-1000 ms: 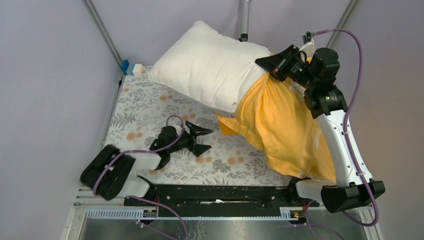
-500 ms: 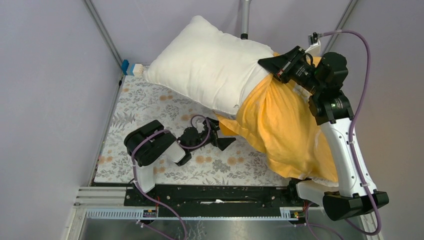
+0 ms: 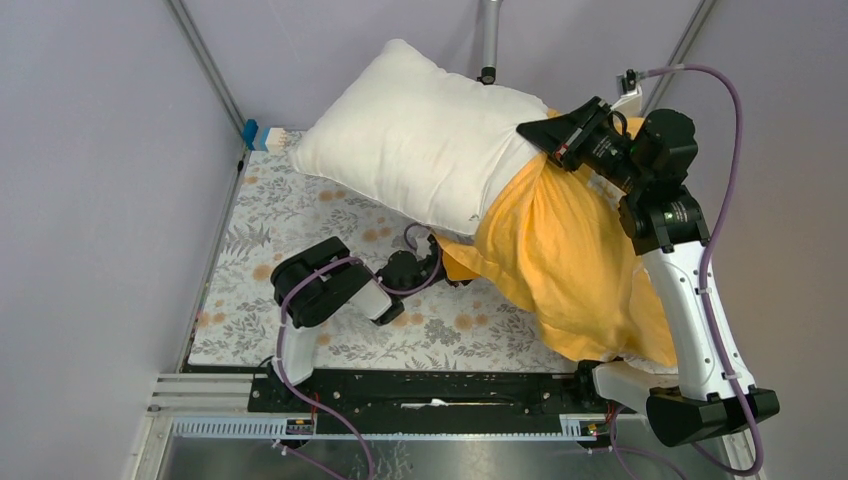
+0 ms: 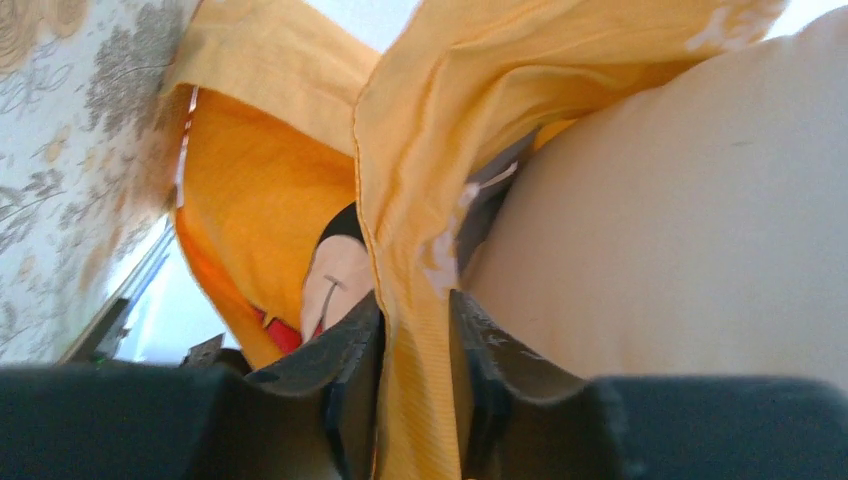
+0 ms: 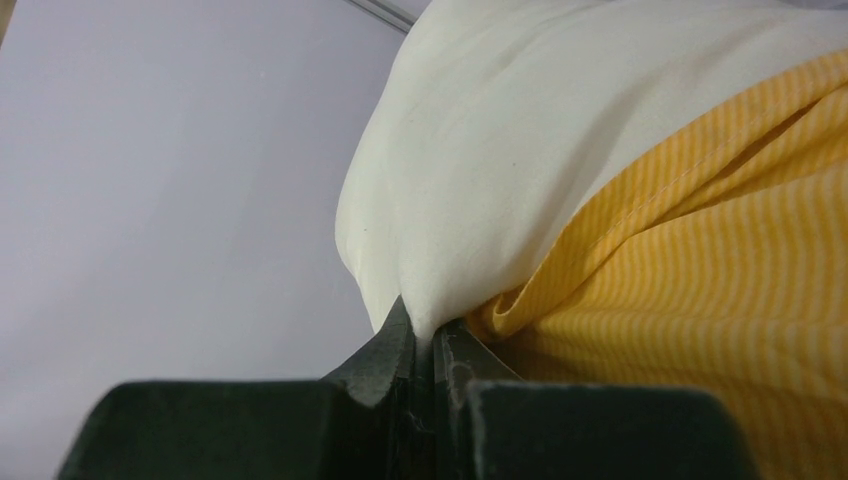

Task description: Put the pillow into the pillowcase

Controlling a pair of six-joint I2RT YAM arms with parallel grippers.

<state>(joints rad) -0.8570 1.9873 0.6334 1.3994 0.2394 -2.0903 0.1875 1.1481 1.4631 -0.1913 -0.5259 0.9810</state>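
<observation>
At the near edge of the table, the left arm (image 3: 320, 290) bends low over the floral mat (image 3: 290, 215). Its left gripper (image 4: 412, 310) reaches toward the right, to the near-left corner of the pillowcase (image 3: 570, 260). From the left wrist, the jaws stand narrow on either side of a hanging fold of the orange-yellow hem. The cloth fills the gap between both fingers (image 4: 350, 375), and they are still closing on the fold. The pale bulk of the pillow (image 4: 690, 220) lies just beyond and to the right of that fold, close against the right-hand finger.

The pillowcase slopes from beside the right arm's base (image 3: 710, 410) up and away. It is bulged and wrinkled, and the near-right part of the pillow is inside it. Its open mouth crosses the pillow about midway.

Farther back, the right gripper (image 5: 432, 335) sits at the far-right side of that mouth, where white meets yellow. Its jaws are closed tight on a tuck of the white pillow cloth. The striped yellow hem touches the pinch, just beside it. Whether the hem is caught too cannot be told.

Farthest off, the bare half of the pillow juts out to the far left of the right gripper. It is held up in the air, mostly over the mat, its corner near the grey back wall (image 3: 330, 40).
</observation>
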